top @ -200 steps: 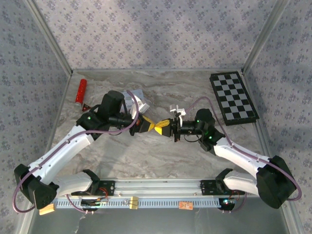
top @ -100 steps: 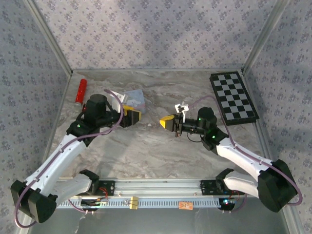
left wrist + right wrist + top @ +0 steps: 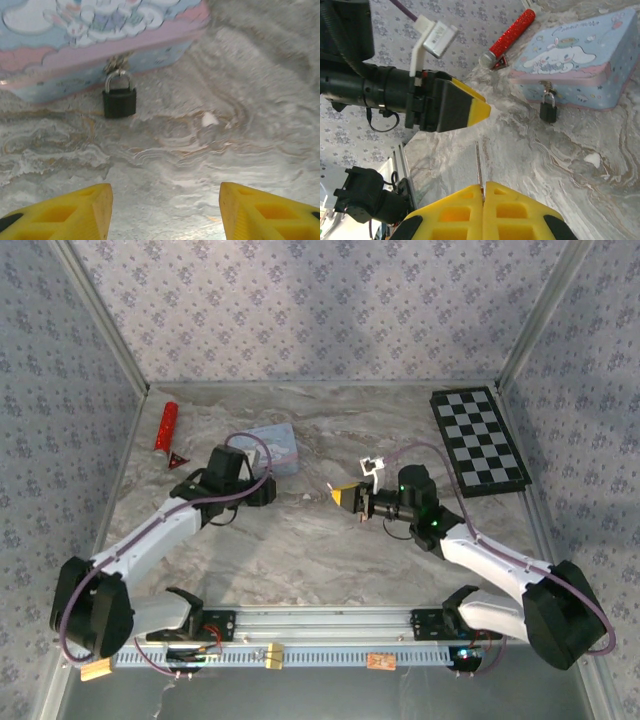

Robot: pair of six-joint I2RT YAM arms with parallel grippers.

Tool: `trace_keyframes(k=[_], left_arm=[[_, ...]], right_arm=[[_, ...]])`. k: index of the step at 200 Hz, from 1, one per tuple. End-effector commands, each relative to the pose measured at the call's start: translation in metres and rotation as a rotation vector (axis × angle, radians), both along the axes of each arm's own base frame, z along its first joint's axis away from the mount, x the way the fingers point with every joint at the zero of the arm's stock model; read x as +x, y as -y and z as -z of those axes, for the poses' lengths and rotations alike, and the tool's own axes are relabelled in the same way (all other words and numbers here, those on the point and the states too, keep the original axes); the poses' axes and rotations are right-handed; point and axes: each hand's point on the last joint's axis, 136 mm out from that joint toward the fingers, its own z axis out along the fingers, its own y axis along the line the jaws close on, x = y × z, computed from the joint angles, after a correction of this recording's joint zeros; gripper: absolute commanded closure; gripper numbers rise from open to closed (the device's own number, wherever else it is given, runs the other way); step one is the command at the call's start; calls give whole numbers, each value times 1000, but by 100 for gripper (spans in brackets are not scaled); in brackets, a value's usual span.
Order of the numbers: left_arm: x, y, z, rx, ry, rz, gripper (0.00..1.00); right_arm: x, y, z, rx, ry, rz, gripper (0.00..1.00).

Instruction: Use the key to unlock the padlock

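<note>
Backing away from the meeting over the bench (image 3: 300,550), the left fingers (image 3: 65,215) now stand wide and empty, facing the padlock (image 3: 119,100) hanging on the blue tin (image 3: 75,50); the right fingers (image 3: 512,212) stay pinched on a thin sliver, likely the key (image 3: 478,162), so insertion falls to them.

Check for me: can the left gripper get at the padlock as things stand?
Probably yes. The left gripper is open and faces the padlock, which hangs on the blue tin, with only bare tabletop between them. The tin sits tight behind it, so room is scant.
</note>
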Motion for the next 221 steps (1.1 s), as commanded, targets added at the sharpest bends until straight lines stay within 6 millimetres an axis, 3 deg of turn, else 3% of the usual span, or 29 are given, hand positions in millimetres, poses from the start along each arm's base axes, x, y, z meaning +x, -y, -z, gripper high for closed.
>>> trace_keyframes(k=[1,90,156,187,221], left_arm=[[16,-3,6,-37,15,-47,44],[61,5,48,-175,4,-43,51],[70,1,77,-146,24,-55,52],[75,-7,84,-104,60,-78,51],[81,-1,84,-131,71,-68,51]], right_arm=[[-1,1,2,3,-10,17,100],[-9,6,1,9,16,18,100],[-12,7,-5,19,41,13,100],[-13,7,-11,26,61,9,100],[-14,6,-14,20,72,-2,100]])
